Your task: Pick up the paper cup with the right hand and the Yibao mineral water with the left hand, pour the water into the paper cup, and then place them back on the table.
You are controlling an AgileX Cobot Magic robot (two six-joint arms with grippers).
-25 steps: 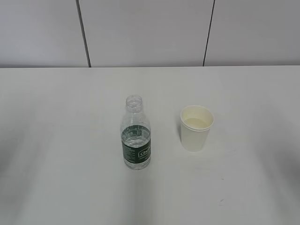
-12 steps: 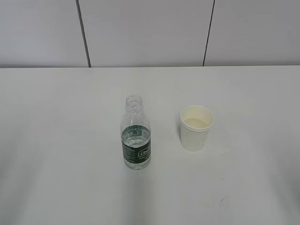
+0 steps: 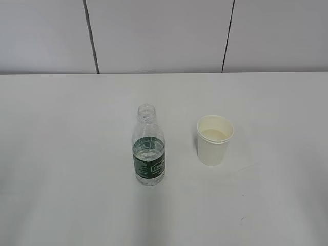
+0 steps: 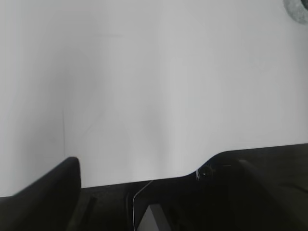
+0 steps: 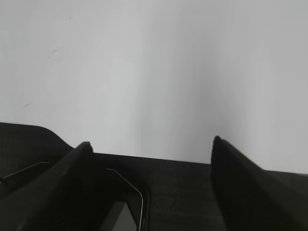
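The Yibao mineral water bottle point(image 3: 149, 151) stands upright and uncapped on the white table point(image 3: 61, 154), left of centre, with water up to its green label. The paper cup point(image 3: 215, 140) stands upright to its right, apart from it. Neither arm shows in the exterior view. In the left wrist view the left gripper point(image 4: 154, 166) is open and empty over bare table. In the right wrist view the right gripper point(image 5: 151, 144) is open and empty over bare table. Neither the bottle nor the cup lies between either gripper's fingers.
A grey panelled wall point(image 3: 164, 36) rises behind the table's far edge. A blurred grey round shape point(image 4: 299, 8) sits in the top right corner of the left wrist view; I cannot tell what it is. Faint scuffs point(image 5: 53, 50) mark the table.
The bottle and the cup have not moved. Faint shadows near the table's lower left and right corners have shifted and faded.
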